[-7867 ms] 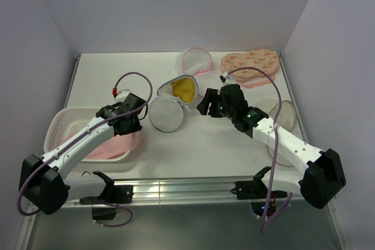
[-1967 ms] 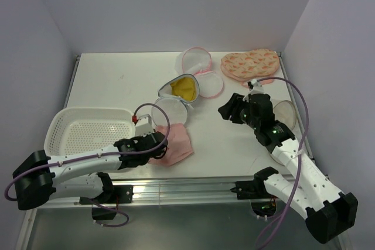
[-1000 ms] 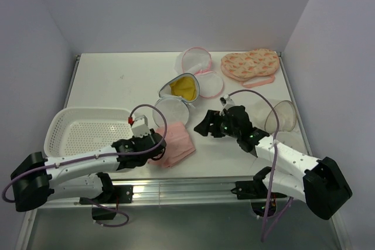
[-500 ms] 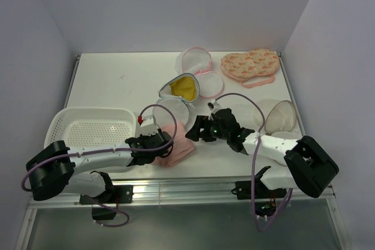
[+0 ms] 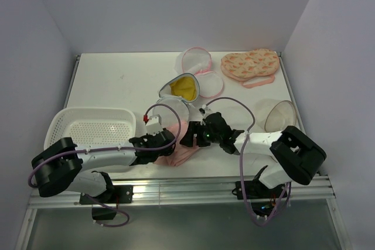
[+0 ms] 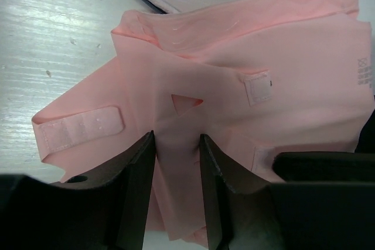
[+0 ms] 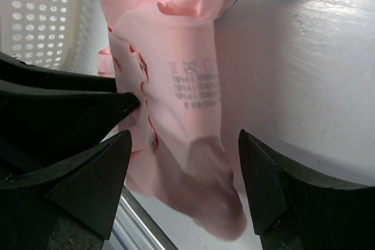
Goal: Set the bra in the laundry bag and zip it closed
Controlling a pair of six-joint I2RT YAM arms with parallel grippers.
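Table [image 5: 117, 80] first: your arms lie low along its near edge, the left arm [image 5: 99, 155] stretched toward 3 o'clock and the right arm [image 5: 258, 141] toward 9 o'clock, meeting at 6 o'clock. Mid-table, the laundry bag [image 5: 169, 109] lies open, with the pink bra [image 6: 234, 39] against its 6 o'clock rim. Your left gripper [image 6: 176, 139] is part open around a bra fold. Your right gripper [image 7: 184, 139] has its fingers spread around the bra.

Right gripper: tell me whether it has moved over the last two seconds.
Yes. The right gripper has swung left and nearer the arm bases, away from the peach padded piece, and now straddles the bra.
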